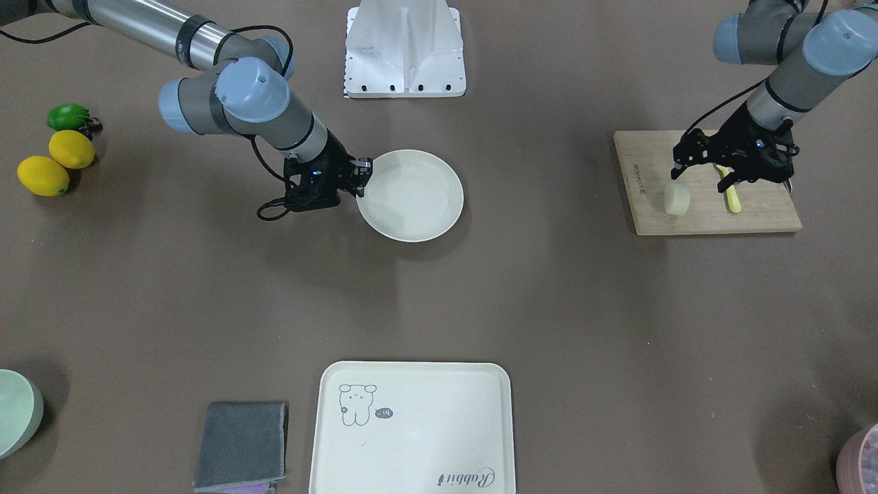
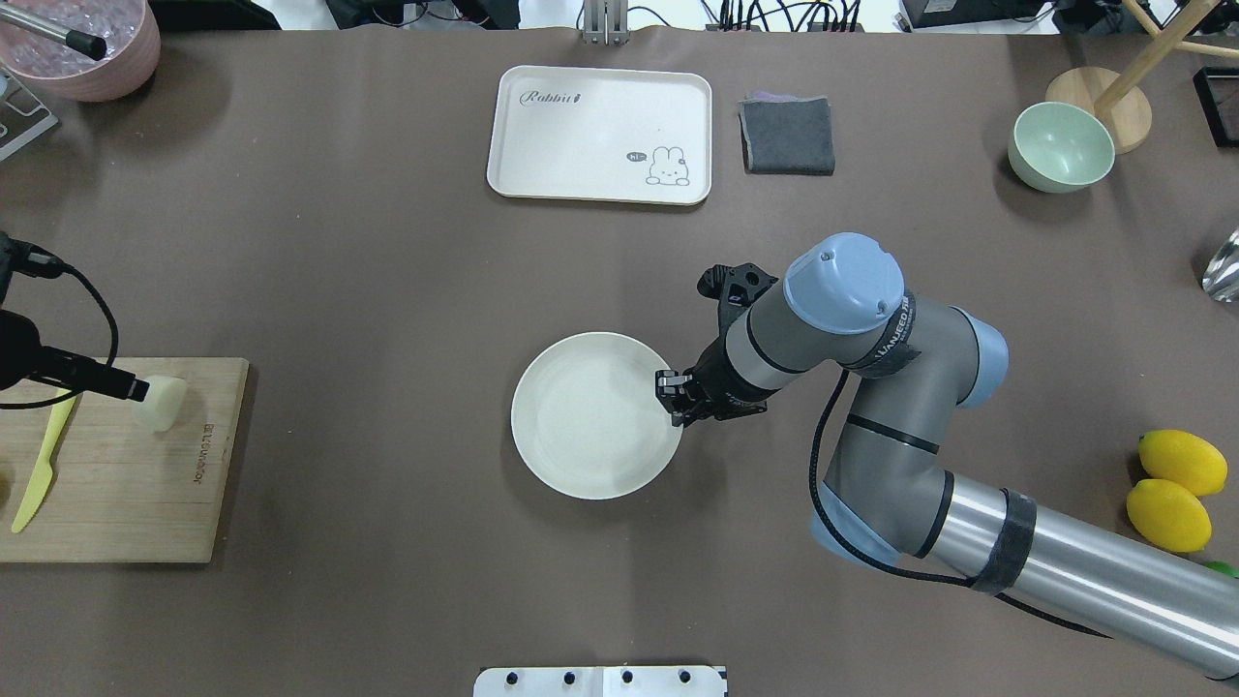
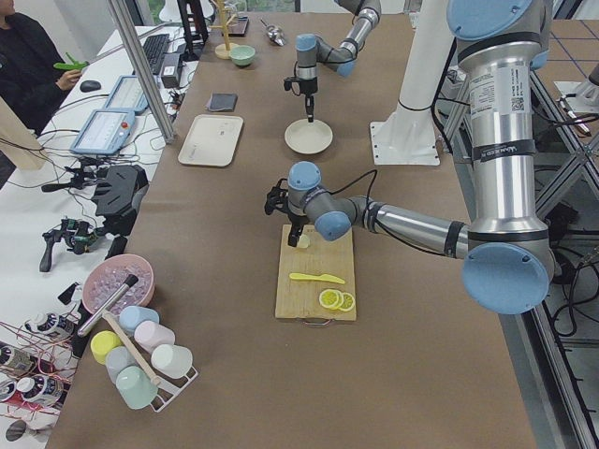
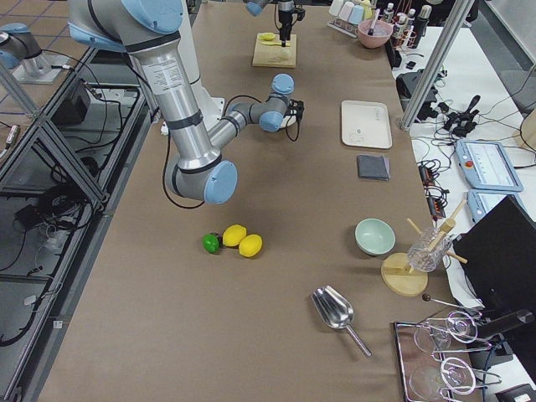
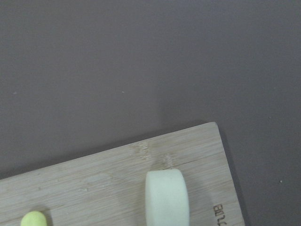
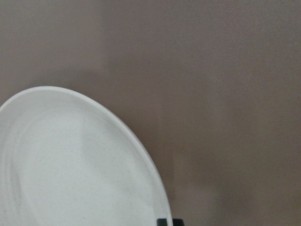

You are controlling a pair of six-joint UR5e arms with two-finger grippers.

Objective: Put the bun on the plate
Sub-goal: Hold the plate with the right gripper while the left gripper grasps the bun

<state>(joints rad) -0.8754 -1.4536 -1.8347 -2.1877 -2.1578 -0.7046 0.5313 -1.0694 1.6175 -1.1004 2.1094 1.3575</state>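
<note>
Cream tray (image 2: 581,145) reads "Rabbit"; L jaws (image 1: 730,175) spread by bun (image 1: 677,197); R jaws (image 2: 675,397) gripping plate (image 2: 581,426) rim.

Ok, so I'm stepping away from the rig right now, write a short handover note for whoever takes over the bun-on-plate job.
Left gripper: just above the small pale cream bun, not touching it. It is open.
Right gripper: at the rim of the round cream-white plate. It grips the rim.
Bun: on the wooden cutting board, near a corner, on the robot's left side.
Plate: mid-table, nothing in it.
Now: the left arm is still approaching the bun, which is not yet lifted.
Left: grasp the bun, carry it across, set it on the plate, release.
</note>
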